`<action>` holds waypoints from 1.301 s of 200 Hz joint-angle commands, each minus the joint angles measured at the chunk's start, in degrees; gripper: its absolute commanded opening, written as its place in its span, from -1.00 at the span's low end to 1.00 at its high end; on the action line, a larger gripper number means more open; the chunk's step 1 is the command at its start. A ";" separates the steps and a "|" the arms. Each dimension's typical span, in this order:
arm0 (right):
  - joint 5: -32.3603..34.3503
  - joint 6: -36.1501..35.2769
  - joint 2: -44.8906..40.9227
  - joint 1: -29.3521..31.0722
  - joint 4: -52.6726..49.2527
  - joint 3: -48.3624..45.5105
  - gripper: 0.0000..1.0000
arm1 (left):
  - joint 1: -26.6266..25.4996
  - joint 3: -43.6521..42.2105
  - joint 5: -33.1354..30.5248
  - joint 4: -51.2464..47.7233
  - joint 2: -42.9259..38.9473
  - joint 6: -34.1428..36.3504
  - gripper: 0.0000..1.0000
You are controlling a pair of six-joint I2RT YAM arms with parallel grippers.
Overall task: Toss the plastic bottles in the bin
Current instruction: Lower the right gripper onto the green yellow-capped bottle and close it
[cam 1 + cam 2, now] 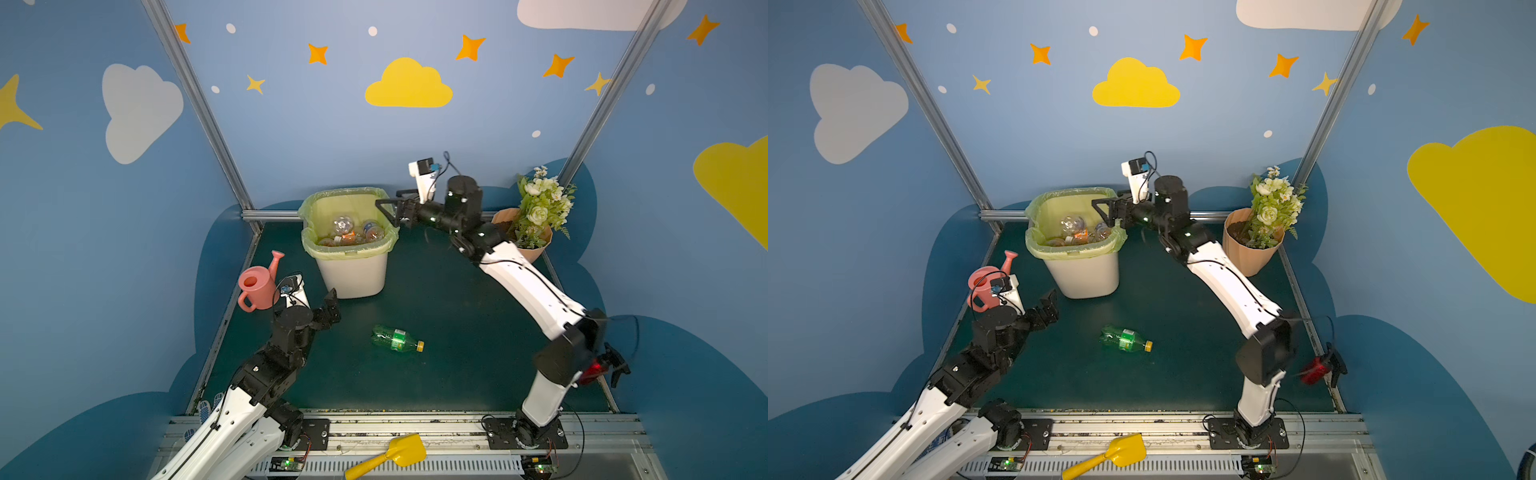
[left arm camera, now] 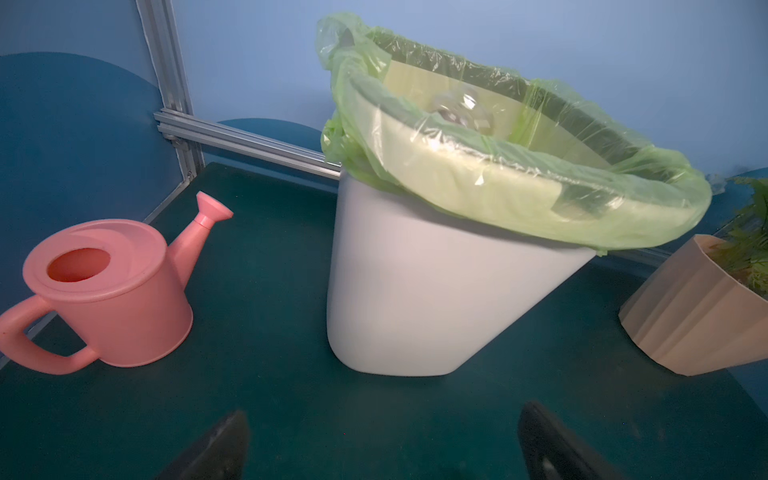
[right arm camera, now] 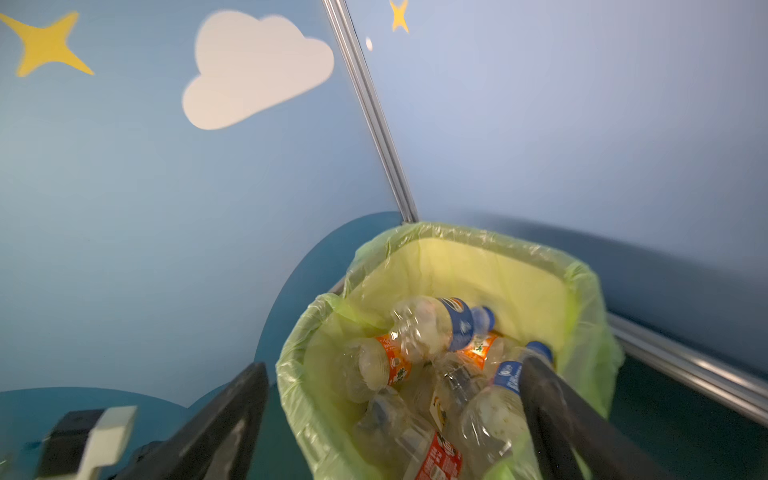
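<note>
The white bin (image 1: pixel 353 276) (image 1: pixel 1086 276) (image 2: pixel 415 299) with its yellow-green liner stands at the back of the green mat. Several clear plastic bottles (image 1: pixel 351 233) (image 1: pixel 1079 233) (image 3: pixel 424 332) with blue and orange labels lie inside it. One green bottle (image 1: pixel 395 338) (image 1: pixel 1126 338) with a yellow cap lies on its side mid-mat. My right gripper (image 1: pixel 388 204) (image 1: pixel 1106 203) (image 3: pixel 395 370) hovers over the bin's right rim, open, with nothing between its fingers. My left gripper (image 1: pixel 330 304) (image 1: pixel 1050 302) (image 2: pixel 384 415) stands open and empty in front of the bin's left side.
A pink watering can (image 1: pixel 255 286) (image 2: pixel 112 291) stands left of the bin, close to my left wrist. A peach flowerpot (image 1: pixel 536 247) (image 1: pixel 1250 253) with flowers sits at the back right behind my right arm. A yellow shovel (image 1: pixel 399 451) lies on the front rail.
</note>
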 commanded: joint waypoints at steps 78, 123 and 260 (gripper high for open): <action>-0.56 -15.86 -19.28 -1.09 -10.19 -35.57 0.83 | -0.09 0.38 -0.42 -0.77 -1.10 -0.17 1.00; 1.03 -20.14 -18.27 5.16 -16.19 -43.77 0.82 | -0.13 0.05 -1.26 -1.96 -2.42 -0.71 1.00; 14.01 -26.71 3.97 17.80 -34.40 -31.48 0.72 | -0.13 -0.36 -1.77 -4.34 -3.97 -1.97 1.00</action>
